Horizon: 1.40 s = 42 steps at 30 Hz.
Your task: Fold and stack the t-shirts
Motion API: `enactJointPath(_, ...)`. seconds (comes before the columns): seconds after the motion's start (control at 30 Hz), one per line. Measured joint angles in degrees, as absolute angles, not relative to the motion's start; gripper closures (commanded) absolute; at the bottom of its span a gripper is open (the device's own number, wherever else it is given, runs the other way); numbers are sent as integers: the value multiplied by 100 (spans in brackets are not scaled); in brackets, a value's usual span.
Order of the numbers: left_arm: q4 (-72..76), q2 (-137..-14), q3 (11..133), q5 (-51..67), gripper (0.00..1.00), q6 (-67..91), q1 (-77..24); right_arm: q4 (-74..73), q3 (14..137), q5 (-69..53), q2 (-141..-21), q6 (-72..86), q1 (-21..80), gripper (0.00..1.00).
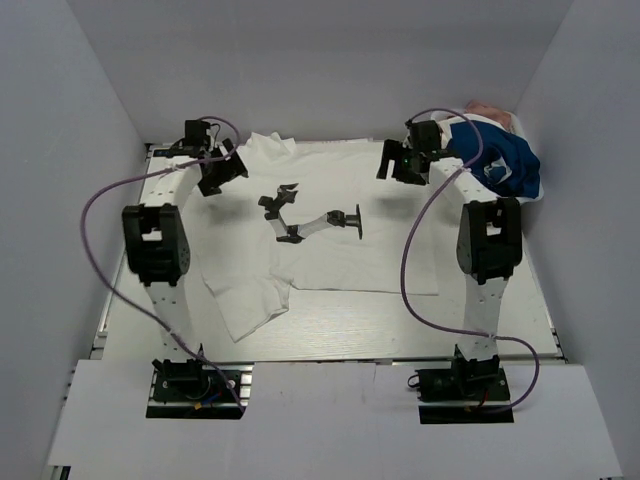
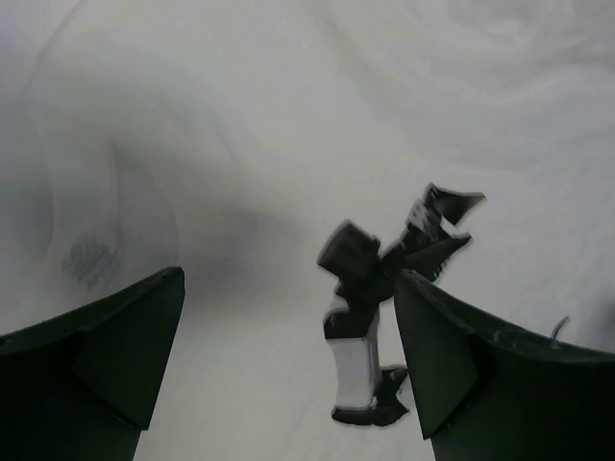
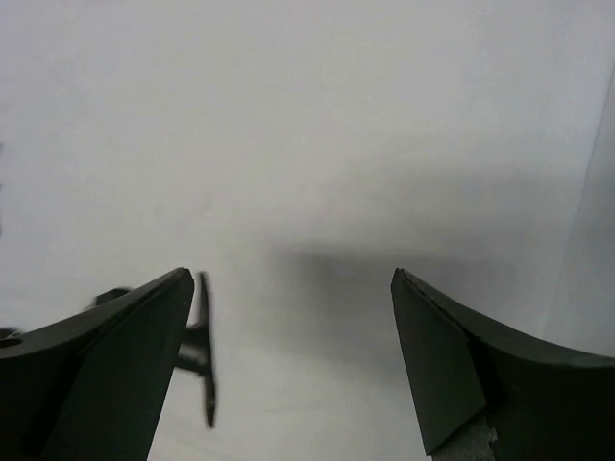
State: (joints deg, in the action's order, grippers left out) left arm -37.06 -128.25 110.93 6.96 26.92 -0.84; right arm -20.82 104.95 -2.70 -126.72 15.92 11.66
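Fingers (image 2: 115,346) on both arms stand wide apart, nothing between them. My left gripper (image 1: 222,172) hangs over the far-left corner of the white t-shirt (image 1: 340,262), and my right gripper (image 1: 403,163) over its far-right corner; neither touches the cloth. The shirt lies spread flat on the table (image 1: 400,322), soft and lightly creased. Its long axis runs left to right, with sleeves at the left end and the straight hem on the right. Its black-and-grey print (image 1: 305,220) faces up. A royal blue t-shirt (image 1: 515,165) lies bunched in the far-right corner.

Matt wht cloth tee (image 1: 385,262), creased
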Motion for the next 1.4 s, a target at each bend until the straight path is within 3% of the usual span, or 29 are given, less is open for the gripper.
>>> enactJointPath(0.1, -3787, -10676, 8954, 681, 0, 3070, -259, -1632, 9262, -244, -11369, 1699, 1393, 10)
enactJointPath(0.3, -4224, -7756, 6066, 615, 0, 3765, -744, -1243, 7253, 123, -9292, 1999, 1769, 10)
enactJointPath(0.53, -5704, -6213, 3682, 596, 3, 4543, -827, -1494, 5531, 1009, -7828, 2567, 1761, 10)
enactJointPath(0.7, -6088, -5876, 3026, 816, 8, 4827, -932, -1579, 5083, 1350, -7111, 2871, 1728, 10)
enactJointPath(0.83, -5817, -6187, 2945, 867, 19, 4978, -993, -1706, 4928, 1511, -7011, 3052, 1697, 10)
enactJointPath(0.93, -5422, -6602, 2853, 880, 34, 5072, -1031, -1894, 4755, 1555, -6997, 3138, 1660, 10)
enactJointPath(1.03, -5365, -6934, 2921, 974, 69, 5135, -1052, -2075, 4469, 1551, -6873, 3175, 1651, 10)
enactJointPath(1.07, -5336, -7004, 2945, 1002, 91, 5153, -1059, -2150, 4342, 1553, -6796, 3192, 1647, 10)
enactJointPath(1.1, -5284, -7063, 2963, 1039, 100, 5151, -1063, -2244, 4219, 1553, -6720, 3221, 1638, 10)
enactJointPath(1.4, -4958, -7026, 2989, 1179, 100, 4993, -1072, -2862, 3439, 1227, -6543, 3430, 1573, 10)
